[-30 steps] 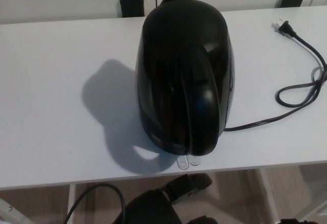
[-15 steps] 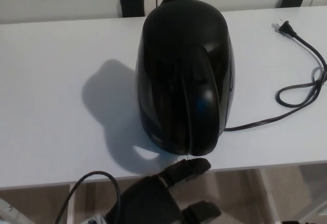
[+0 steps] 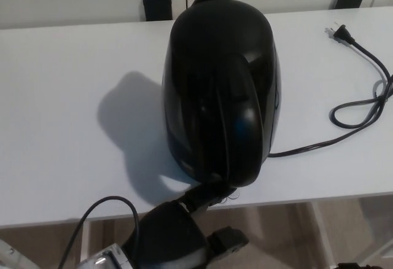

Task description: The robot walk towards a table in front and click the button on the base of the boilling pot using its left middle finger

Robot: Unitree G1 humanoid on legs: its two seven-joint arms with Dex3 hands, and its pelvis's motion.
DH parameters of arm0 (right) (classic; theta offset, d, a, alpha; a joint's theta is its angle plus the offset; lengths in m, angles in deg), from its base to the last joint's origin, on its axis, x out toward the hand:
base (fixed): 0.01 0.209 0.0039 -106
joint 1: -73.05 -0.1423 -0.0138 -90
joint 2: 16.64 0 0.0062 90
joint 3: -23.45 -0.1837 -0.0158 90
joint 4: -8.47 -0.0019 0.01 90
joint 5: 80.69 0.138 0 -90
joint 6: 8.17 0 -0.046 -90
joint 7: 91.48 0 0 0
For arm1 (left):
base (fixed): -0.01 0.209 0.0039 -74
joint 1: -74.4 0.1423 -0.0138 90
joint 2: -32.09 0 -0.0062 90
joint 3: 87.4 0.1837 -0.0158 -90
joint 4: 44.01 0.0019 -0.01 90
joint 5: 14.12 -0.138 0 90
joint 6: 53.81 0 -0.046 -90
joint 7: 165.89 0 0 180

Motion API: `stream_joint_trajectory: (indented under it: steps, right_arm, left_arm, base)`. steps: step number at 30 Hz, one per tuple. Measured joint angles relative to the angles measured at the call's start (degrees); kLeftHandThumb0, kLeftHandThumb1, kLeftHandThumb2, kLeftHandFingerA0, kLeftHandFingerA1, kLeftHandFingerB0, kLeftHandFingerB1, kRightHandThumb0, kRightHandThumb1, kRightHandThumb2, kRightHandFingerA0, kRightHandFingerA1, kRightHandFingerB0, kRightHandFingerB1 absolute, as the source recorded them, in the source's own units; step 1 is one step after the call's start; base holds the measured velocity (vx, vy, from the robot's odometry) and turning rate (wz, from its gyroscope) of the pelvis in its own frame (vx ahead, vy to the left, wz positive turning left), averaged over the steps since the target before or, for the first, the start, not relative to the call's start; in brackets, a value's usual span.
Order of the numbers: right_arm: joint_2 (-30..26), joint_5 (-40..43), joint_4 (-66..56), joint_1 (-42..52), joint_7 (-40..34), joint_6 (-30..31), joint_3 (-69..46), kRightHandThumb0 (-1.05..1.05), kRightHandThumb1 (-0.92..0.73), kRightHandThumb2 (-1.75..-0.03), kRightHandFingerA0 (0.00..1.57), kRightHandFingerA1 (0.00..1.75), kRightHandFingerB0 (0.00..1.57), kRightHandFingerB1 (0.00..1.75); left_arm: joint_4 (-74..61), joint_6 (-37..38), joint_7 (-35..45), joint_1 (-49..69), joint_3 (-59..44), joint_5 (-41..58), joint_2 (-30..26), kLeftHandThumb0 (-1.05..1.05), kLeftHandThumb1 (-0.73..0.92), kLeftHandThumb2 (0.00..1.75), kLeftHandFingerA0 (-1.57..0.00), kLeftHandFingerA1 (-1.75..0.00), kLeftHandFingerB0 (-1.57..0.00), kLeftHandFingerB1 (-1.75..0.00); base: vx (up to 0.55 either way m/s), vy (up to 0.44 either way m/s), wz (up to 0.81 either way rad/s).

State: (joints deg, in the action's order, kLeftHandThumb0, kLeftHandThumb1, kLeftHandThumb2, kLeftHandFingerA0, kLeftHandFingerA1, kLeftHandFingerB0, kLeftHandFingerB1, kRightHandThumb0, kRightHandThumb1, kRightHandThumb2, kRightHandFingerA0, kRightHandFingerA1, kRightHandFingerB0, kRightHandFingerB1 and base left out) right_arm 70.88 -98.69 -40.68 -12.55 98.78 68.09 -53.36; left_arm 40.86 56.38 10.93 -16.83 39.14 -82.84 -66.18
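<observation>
- Since the press depends on one line, reading it first: from left hand (image 3: 175,235) at the near edge, up and slightly right to the near foot of the boiling pot (image 3: 221,85).
- Stands mid-table (image 3: 61,97), upright, black and glossy, handle side turned toward the near edge, spout on the far side.
- Long axis near-to-far, so the base switch faces straight at the hand.
- Comes in from below the table's near edge, left of the pot's centre line; only hand in reach, right hand not in view.
- Holds nothing; one finger (image 3: 206,195) stretched forward, another digit spread apart nearer the camera.
- Fingertip at the pot's near bottom rim, touching or just beside it; cannot tell which.
- Button itself, a clear tab, partly visible just right of that fingertip, below the handle; pressed or not, cannot tell.
- Judged: short push far-ward and down along the finger's own line, no sideways correction called for.
- Power cord (image 3: 362,106) trailing right, plug (image 3: 339,32) lying loose at the far right, well apart from the hand.
</observation>
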Motion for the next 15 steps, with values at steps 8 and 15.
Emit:
stream_joint_trajectory:
  steps: [8,15]
  right_arm:
    - [0.00,-0.05,-0.59,0.13,0.01,0.56,0.00,-0.33,-0.58,-0.57,0.59,0.42,0.50,0.40]
    - [-0.01,-0.17,-0.35,0.07,-0.03,0.56,0.05,-0.32,-0.58,-0.57,0.58,0.42,0.51,0.40]
  left_arm:
    - [0.80,-0.01,-0.26,-0.52,0.55,-0.07,0.80,-0.75,0.88,0.67,-0.30,-0.32,-0.30,-0.31]
    - [1.60,-0.03,-0.77,-0.55,1.19,-0.09,1.33,-0.75,0.87,0.67,-0.31,-0.32,-0.31,-0.30]
  base:
    - [0.00,0.000,0.00]
    - [0.00,0.000,0.00]
